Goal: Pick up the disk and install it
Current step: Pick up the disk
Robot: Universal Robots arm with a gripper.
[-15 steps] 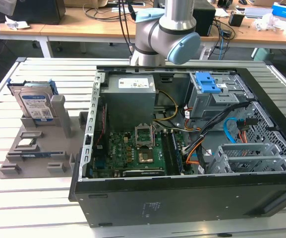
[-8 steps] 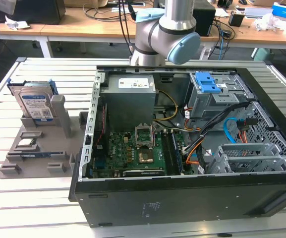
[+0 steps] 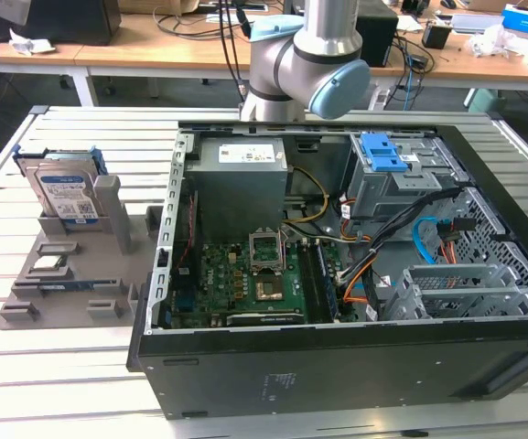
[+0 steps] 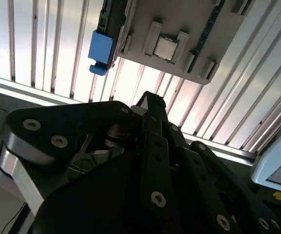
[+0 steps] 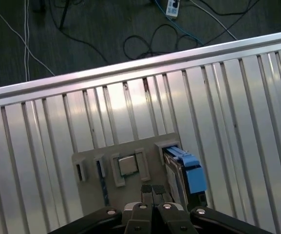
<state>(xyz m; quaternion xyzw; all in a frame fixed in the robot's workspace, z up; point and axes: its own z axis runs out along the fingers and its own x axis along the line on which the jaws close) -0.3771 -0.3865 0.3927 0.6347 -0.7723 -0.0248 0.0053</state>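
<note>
Hovering over the ribbed silver metal counter (image 5: 43,141) with black jaws pressed together, gripping nothing. Facing, in the first wrist view, the flat silver disk with bright blue carrier frame (image 5: 185,174), upright on edge in the flat grey plastic holder tray (image 5: 89,187), near the small square silver processor chip (image 5: 127,165). Sitting, in the exterior view, at ten o'clock from the open black computer case (image 3: 337,366), well apart from the grey metal drive cage with blue latch (image 3: 387,165).

I count one disk (image 3: 62,187), one processor chip (image 3: 50,264) and one memory stick (image 3: 62,285) on one grey holder (image 3: 94,261). I also log one open computer case (image 3: 337,375), one arm (image 3: 305,55) and one gripper (image 5: 152,189).
</note>
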